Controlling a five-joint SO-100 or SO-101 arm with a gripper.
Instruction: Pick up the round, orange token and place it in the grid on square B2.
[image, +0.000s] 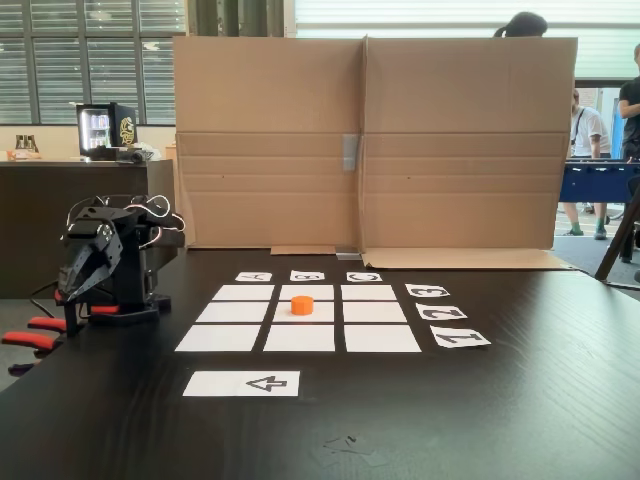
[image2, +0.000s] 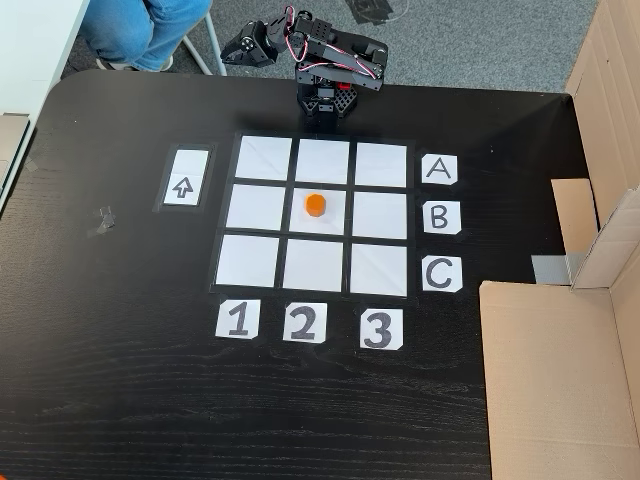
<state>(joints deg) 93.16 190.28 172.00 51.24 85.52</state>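
The orange token (image: 302, 304) (image2: 315, 204) stands upright on square B2 (image: 322, 313) (image2: 335, 216), the centre cell of the grid (image: 220, 337) (image2: 248, 260), a little toward the A row. The black arm is folded back at its base beyond the grid's A-row edge. Its gripper (image: 72, 290) (image2: 232, 52) points mostly sideways, away from the token. The fingers look shut with nothing between them.
A white strip with a black arrow (image: 243, 383) (image2: 185, 178) lies beside the grid's column-1 side. Red-orange clamp handles (image: 30, 340) stick out at the arm's base. A cardboard screen (image: 370, 150) (image2: 560, 370) stands along one table edge. A seated person's legs (image2: 140, 30) are to one side of the arm.
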